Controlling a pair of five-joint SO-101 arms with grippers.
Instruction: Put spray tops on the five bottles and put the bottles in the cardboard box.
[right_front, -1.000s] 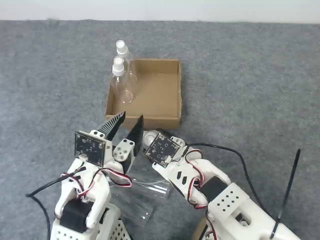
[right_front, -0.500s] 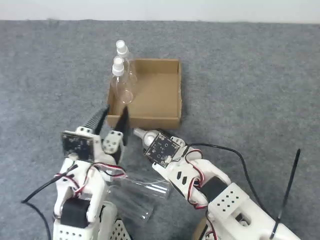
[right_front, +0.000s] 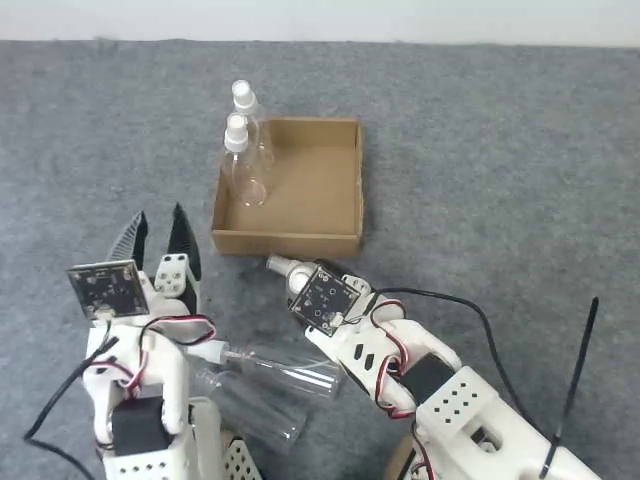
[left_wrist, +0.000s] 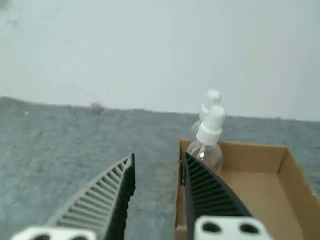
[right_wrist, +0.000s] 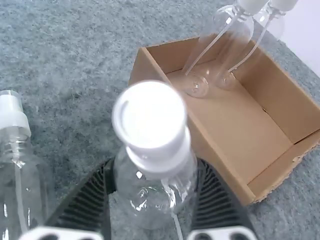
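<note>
While right gripper (right_wrist: 154, 172) clamps bottle (right_wrist: 150, 125) beside cardboard box (right_front: 288, 241) edge, left gripper (right_front: 158, 232), fingers parted, has shifted left onto bare carpet (right_front: 90, 160).

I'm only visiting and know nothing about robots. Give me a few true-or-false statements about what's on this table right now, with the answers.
1. Two capped bottles stand in the cardboard box. True.
2. The left gripper is holding a bottle. False: it is open and empty, beside the box.
3. The right gripper is shut on a bottle with a white spray top. True.
4. All five bottles are already in the box. False: only two are inside. One is in the right gripper, and the lying bottles are on the grey surface by the arms.
</note>
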